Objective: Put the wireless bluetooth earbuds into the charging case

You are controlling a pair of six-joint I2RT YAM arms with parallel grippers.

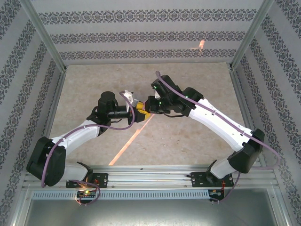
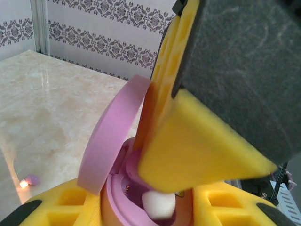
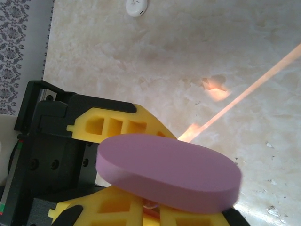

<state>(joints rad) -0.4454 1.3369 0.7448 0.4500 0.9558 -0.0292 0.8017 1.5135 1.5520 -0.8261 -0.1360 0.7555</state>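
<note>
We read no text, label, brand, number or sign in any view. The white disc [image 3: 136, 5] on the table carries a few small dark marks, too small for us to make out.

Two white arms with black joint housings, left arm [image 1: 70, 136] at seven o'clock, right arm [image 1: 221, 123] at five o'clock, purple cable [image 1: 115, 126] looping along each, small green lights [image 1: 159, 100], yellow ribbed fingers [image 2: 202, 155], dark grey pads [image 2: 244, 70].
</note>
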